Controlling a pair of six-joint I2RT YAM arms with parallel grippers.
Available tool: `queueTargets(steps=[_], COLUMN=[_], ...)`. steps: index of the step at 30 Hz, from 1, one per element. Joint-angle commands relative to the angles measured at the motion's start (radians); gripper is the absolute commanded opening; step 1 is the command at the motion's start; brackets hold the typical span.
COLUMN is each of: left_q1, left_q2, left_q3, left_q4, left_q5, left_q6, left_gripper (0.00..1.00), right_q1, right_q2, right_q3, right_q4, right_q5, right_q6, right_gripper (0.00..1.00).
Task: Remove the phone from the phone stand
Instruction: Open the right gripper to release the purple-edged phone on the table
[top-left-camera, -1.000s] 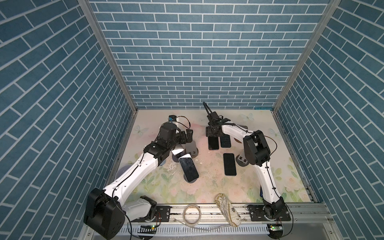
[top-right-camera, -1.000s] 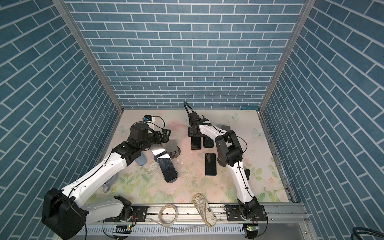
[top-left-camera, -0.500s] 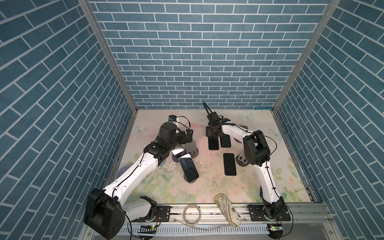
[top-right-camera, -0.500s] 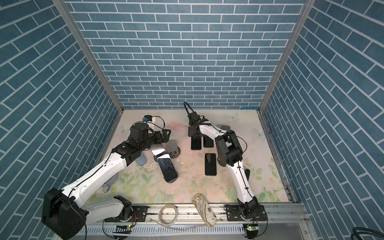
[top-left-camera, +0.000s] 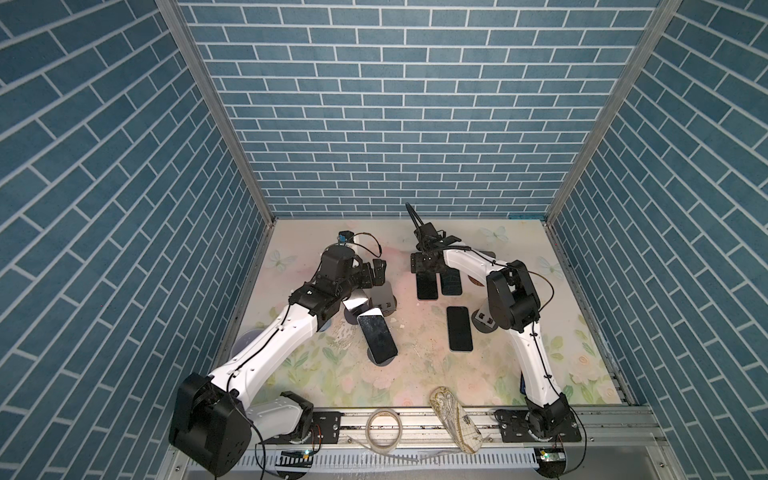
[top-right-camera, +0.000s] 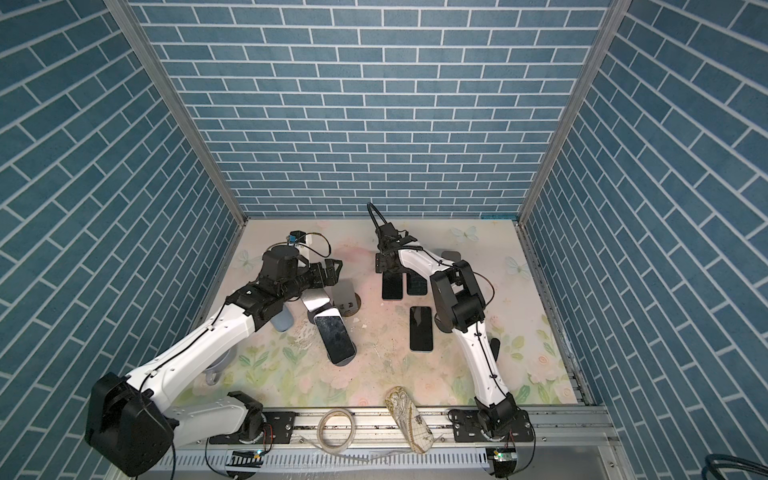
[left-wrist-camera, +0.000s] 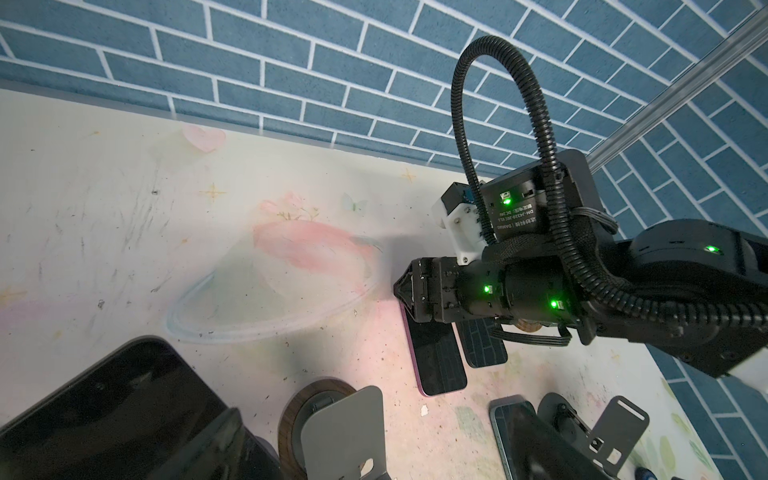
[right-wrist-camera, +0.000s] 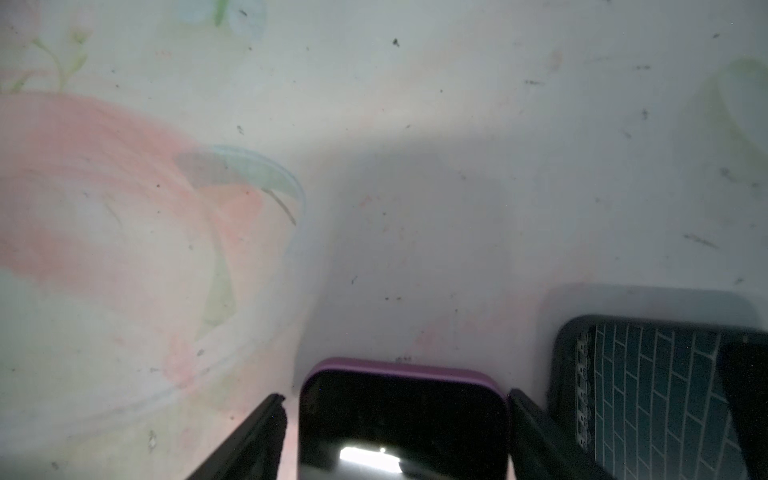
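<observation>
both jaws of your right end effector (right-wrist-camera: 395, 398) stand spread astride the purple phone (right-wrist-camera: 403, 419), flat on the table (right-wrist-camera: 415, 166), so a crooked lift-off could drag it into the neighbouring phone (right-wrist-camera: 648, 395).

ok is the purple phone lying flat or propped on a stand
Flat. The purple phone lies screen up on the table, no stand under it; the right gripper's jaws straddle it, open.

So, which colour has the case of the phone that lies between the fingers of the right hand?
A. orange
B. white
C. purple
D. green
C: in the right wrist view the phone between the fingers of the right hand shows a purple rim around its dark screen.
</observation>
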Motion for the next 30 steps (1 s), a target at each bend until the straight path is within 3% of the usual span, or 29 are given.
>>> queueTargets(steps=[1,14,30], left_q1=[-0.003,-0.003,-0.003], left_q2=[0.005,-0.002,-0.029], left_q3=[0.023,0.026,0.026], left_q4=[-0.012,-0.059,-0.147], left_q5=[-0.022,-0.074,-0.137], left_q6=[0.004,-0.016,-0.035], left_gripper=[1.0,1.0,1.0], right_q1=[-0.004,-0.004,0.013], right_q2=[-0.055,-0.186,-0.353], right_q3=[0.008,-0.103,-0.283], right_q4=[-0.006,0.055,0.089], right_q5=[0.001,0.001,-0.122], right_q6=[-0.046,-0.082,-0.126], right_gripper=[0.83,0.83,0.83])
